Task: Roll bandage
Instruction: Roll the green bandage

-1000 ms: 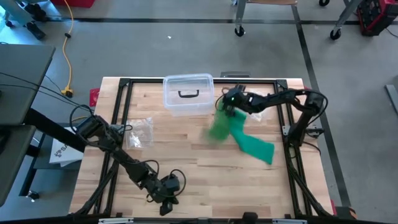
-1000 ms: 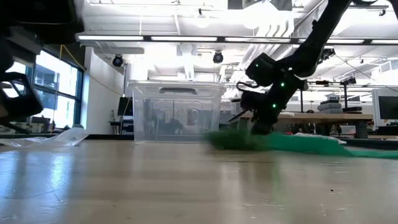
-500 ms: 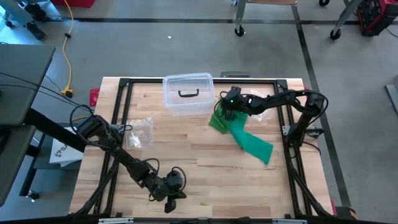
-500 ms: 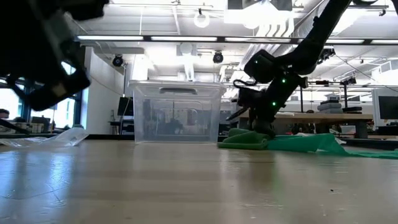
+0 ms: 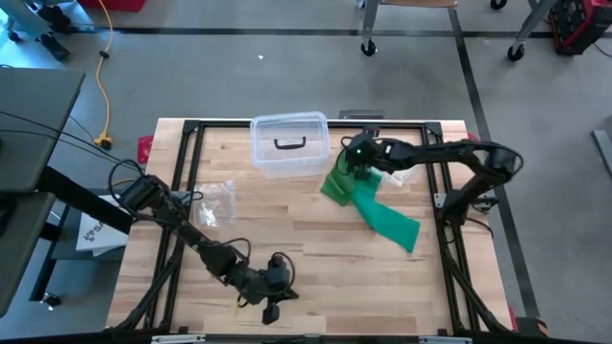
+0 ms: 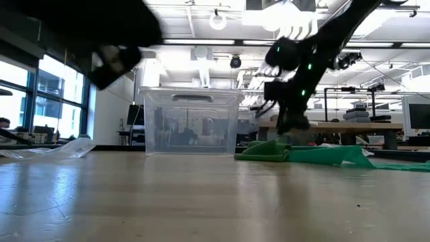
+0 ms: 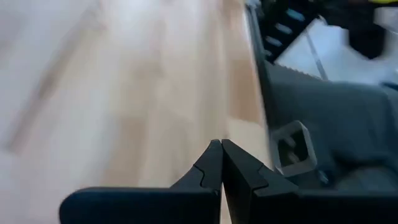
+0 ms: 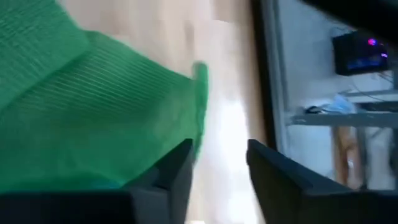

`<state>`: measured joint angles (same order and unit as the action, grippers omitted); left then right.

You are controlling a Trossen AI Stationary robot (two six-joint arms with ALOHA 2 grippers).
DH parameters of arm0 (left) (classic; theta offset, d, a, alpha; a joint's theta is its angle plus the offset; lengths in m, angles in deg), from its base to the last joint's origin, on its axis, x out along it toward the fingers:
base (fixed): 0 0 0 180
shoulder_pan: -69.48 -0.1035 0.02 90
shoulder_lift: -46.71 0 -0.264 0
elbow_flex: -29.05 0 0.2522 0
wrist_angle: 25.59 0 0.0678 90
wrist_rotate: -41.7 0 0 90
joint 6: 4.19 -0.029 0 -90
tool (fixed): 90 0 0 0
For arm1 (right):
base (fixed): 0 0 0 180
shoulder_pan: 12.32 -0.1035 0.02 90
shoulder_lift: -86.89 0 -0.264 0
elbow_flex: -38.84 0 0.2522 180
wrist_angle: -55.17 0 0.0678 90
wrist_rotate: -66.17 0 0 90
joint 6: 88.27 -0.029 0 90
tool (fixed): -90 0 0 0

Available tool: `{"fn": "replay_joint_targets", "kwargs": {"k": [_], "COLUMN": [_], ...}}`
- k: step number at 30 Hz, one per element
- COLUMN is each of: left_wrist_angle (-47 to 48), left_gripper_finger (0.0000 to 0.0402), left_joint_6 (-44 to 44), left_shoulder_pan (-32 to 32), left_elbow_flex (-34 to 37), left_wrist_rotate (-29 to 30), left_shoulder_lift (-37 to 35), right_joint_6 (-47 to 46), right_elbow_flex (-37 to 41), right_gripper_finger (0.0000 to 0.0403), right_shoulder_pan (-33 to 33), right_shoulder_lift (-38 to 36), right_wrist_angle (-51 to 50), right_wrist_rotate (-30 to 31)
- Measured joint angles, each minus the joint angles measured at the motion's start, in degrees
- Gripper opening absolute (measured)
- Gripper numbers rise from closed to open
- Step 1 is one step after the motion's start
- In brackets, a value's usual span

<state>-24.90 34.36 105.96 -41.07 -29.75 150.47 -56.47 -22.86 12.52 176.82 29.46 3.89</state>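
The green bandage (image 5: 375, 208) lies unrolled on the wooden table, running from a bunched, folded end (image 5: 337, 185) near the clear box toward the table's right near side. It also shows in the low view as a flat green heap (image 6: 269, 150). My right gripper (image 8: 217, 155) stands open just above that folded end (image 8: 93, 106), with nothing between its fingers; in the low view it hangs clear of the cloth (image 6: 291, 126). My left gripper (image 5: 272, 308) is shut on nothing (image 7: 221, 147), near the table's near edge, far from the bandage.
A clear plastic box with a lid (image 5: 289, 145) stands at the far edge, left of the bandage. A crumpled clear plastic bag (image 5: 218, 203) lies at the left. A black metal frame (image 5: 449, 205) borders the table. Bare wood lies between the two arms.
My right gripper drew the bandage's left end toward the far edge and bunched it up, then let go and rose clear; the rest of the bandage stayed flat. My left gripper has moved toward the table's right along the near edge, rising and rolling.
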Motion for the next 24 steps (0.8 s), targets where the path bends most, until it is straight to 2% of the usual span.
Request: {"fn": "replay_joint_targets", "kwargs": {"k": [2,3,4,8,10,13,16,21,24], "left_wrist_angle": [0.0,0.7,1.8,7.4,9.4,10.3,10.3,10.3,10.2], "left_gripper_finger": [0.0,0.0,0.0,0.0,0.0,0.0,0.0,0.0,0.0], "left_joint_6": [-1.7,-2.6,-3.5,-7.7,-10.7,-15.1,-17.3,-18.5,-18.3], "left_shoulder_pan": [-2.5,-3.9,-5.4,-11.5,-14.3,-18.0,-20.3,-21.9,-21.9], "left_elbow_flex": [-0.1,-0.1,-0.1,-0.1,-0.1,-0.1,-0.1,-0.1,-0.1], "left_wrist_rotate": [0.1,0.2,0.2,1.1,2.4,3.2,2.8,0.2,-0.9], "left_shoulder_lift": [0.0,0.0,0.0,0.0,0.0,0.0,0.0,0.0,0.0], "right_joint_6": [-2.7,-5.2,-7.9,-18.6,-23.8,-26.2,-28.1,-30.2,-33.8], "right_elbow_flex": [-0.5,-0.6,-0.5,3.2,5.8,9.9,11.2,10.5,10.6], "right_gripper_finger": [0.0174,0.0178,0.0181,0.0183,0.0183,0.0183,0.0189,0.0211,0.0219], "right_shoulder_pan": [0.0,0.0,0.1,-0.6,-2.1,-5.1,-7.6,-8.1,-8.0], "right_shoulder_lift": [-3.8,-5.8,-7.8,-12.8,-12.9,-11.0,-8.3,-7.4,-7.1], "right_wrist_angle": [-3.1,-4.3,-5.5,-3.6,0.0,7.6,10.5,11.3,11.5], "right_wrist_rotate": [0.0,-1.8,-6.1,-33.0,-38.1,-37.5,-36.1,-24.4,-20.8]}}
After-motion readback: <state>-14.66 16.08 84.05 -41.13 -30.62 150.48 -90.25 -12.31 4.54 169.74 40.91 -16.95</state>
